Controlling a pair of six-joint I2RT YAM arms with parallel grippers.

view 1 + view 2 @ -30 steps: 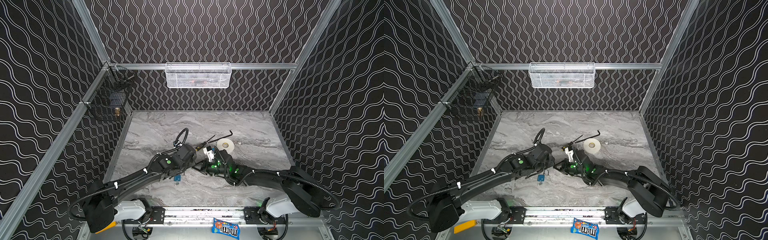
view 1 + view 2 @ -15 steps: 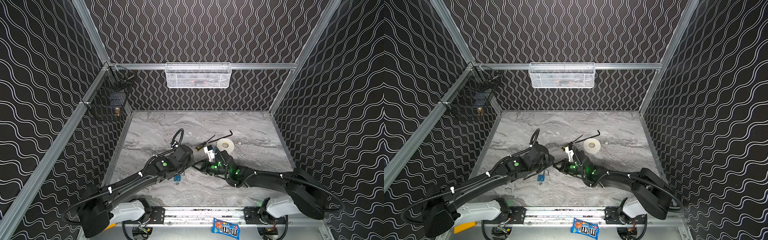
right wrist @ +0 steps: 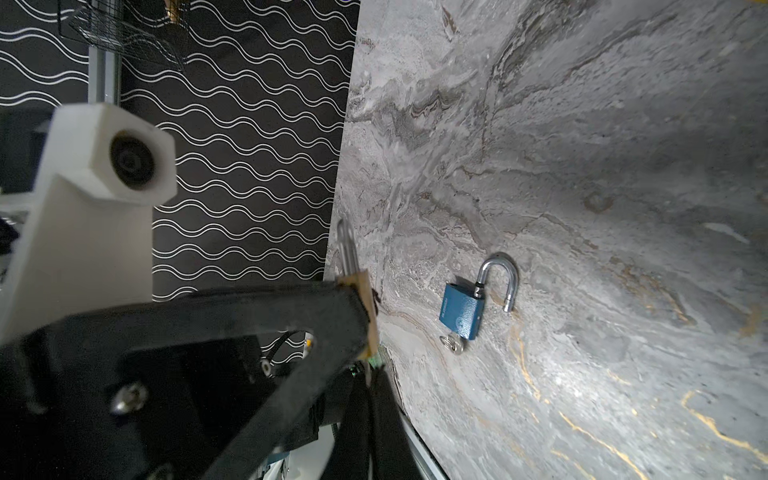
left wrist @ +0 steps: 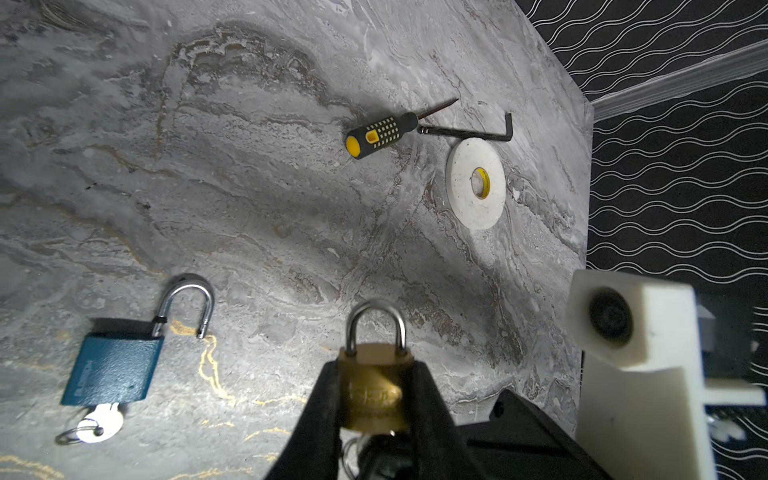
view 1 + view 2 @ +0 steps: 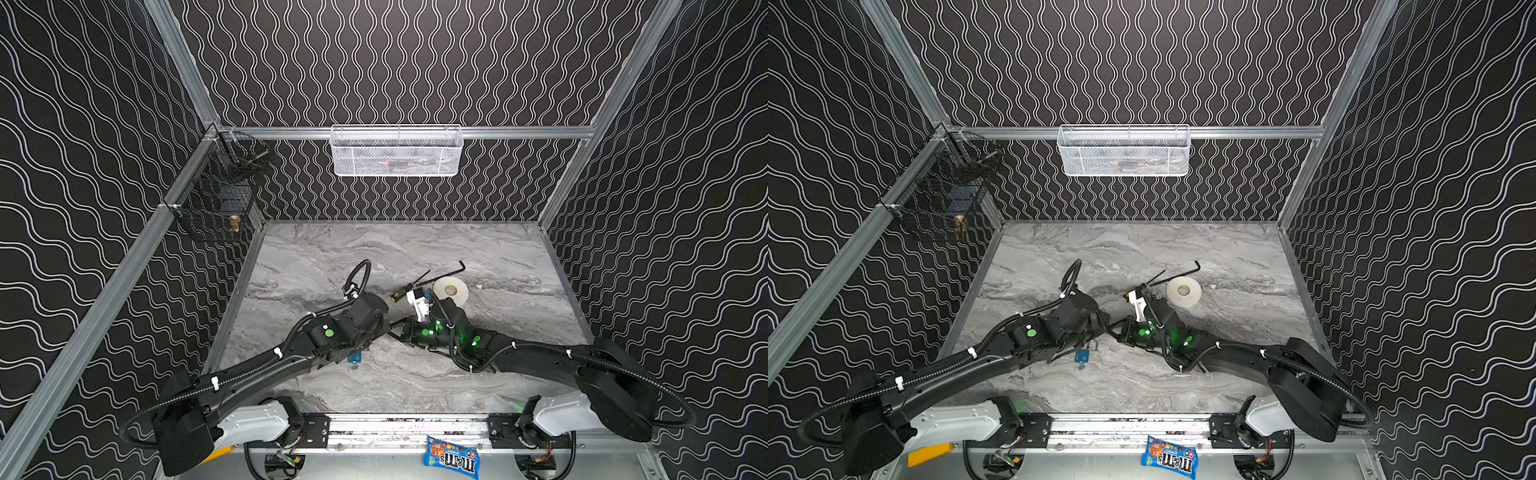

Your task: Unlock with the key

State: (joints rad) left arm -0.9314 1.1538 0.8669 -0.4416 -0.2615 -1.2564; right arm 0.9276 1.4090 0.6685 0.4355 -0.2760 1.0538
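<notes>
The left gripper (image 4: 374,370) clamped the brass padlock (image 4: 375,399) by its body, shackle closed, above the marble tabletop (image 4: 249,208). The right gripper (image 5: 400,330) was clenched at that padlock's base, where the key (image 3: 371,359) showed only as a sliver at its fingertips. An open blue padlock (image 4: 112,368) lay on the tabletop with a second ringed key (image 4: 102,420) in its base. The white mesh basket (image 5: 397,151) on the back rail held something reddish, too blurred to name. The black wire basket (image 5: 216,203) on the side rail held a small brass object (image 5: 235,223) and a dark block (image 5: 230,197).
</notes>
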